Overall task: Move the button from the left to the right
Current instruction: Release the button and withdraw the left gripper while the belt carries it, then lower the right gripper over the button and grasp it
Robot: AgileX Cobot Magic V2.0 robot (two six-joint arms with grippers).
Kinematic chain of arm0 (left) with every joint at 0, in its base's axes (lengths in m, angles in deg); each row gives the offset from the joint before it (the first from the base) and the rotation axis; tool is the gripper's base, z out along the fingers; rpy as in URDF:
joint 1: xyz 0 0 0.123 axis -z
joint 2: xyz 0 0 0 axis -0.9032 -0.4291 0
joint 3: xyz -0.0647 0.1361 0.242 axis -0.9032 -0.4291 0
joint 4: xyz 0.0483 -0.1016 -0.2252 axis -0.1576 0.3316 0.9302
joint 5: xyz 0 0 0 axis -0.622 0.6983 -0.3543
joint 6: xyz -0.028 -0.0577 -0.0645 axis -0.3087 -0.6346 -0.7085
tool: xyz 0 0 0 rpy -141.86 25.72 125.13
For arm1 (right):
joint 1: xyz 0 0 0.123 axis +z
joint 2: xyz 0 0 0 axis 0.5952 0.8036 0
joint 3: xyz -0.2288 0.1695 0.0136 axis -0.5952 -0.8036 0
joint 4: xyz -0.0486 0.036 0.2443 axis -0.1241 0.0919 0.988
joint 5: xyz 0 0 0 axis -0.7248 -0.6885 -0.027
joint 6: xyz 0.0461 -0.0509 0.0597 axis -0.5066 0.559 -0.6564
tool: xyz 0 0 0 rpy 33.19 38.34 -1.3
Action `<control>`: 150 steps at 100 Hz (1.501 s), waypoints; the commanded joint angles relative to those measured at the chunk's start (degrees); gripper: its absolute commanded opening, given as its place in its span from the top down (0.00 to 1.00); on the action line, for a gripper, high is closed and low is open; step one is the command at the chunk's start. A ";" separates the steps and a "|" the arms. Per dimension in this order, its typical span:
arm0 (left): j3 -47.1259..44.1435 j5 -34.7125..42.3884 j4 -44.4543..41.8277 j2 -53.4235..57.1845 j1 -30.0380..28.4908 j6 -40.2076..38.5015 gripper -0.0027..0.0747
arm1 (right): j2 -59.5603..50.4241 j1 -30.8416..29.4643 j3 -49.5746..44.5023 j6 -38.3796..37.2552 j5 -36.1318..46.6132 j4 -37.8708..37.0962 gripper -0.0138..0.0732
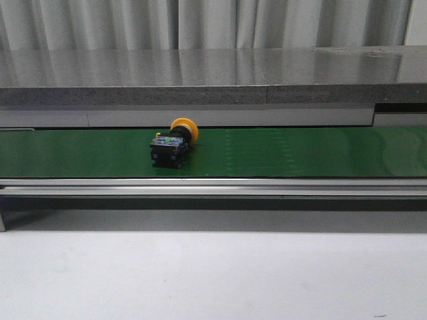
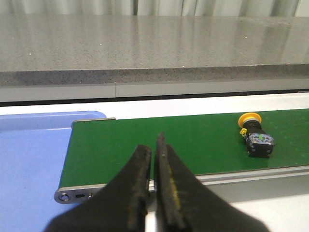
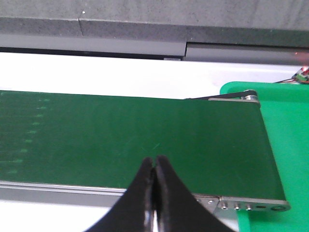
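The button [image 1: 172,143] lies on its side on the green conveyor belt [image 1: 300,152], its orange rounded top toward the back and its dark boxy base toward the front. It also shows in the left wrist view [image 2: 256,135], off to one side of my left gripper [image 2: 153,145], which is shut and empty over the belt's near edge, well apart from the button. My right gripper [image 3: 154,162] is shut and empty over the near edge of the belt [image 3: 120,140]. No button shows in the right wrist view. Neither gripper shows in the front view.
A grey stone-like ledge [image 1: 213,73] runs behind the belt. A metal rail [image 1: 213,187] edges the belt's front. A blue tray [image 2: 29,159] sits at the belt's left end, a green tray [image 3: 285,145] at its right end. White tabletop [image 1: 213,273] lies in front.
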 commanded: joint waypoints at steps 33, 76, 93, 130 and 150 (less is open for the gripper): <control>1.43 4.42 0.33 -0.40 0.48 -0.22 0.96 | 11.85 0.12 5.65 0.03 0.30 3.37 0.92; 1.43 4.42 0.33 -0.40 0.48 -0.22 0.96 | 12.04 0.12 5.51 0.03 -1.81 3.43 0.27; 1.43 4.42 0.33 -0.40 0.48 -0.22 0.96 | 12.04 0.12 5.51 0.03 -2.71 6.77 0.20; 1.43 4.42 0.33 -0.40 0.48 -0.22 0.96 | 13.99 4.28 7.89 0.03 -1.81 11.04 0.20; 1.43 4.42 0.33 -0.40 0.48 -0.22 0.96 | 20.87 8.43 11.70 0.03 -1.87 11.95 0.20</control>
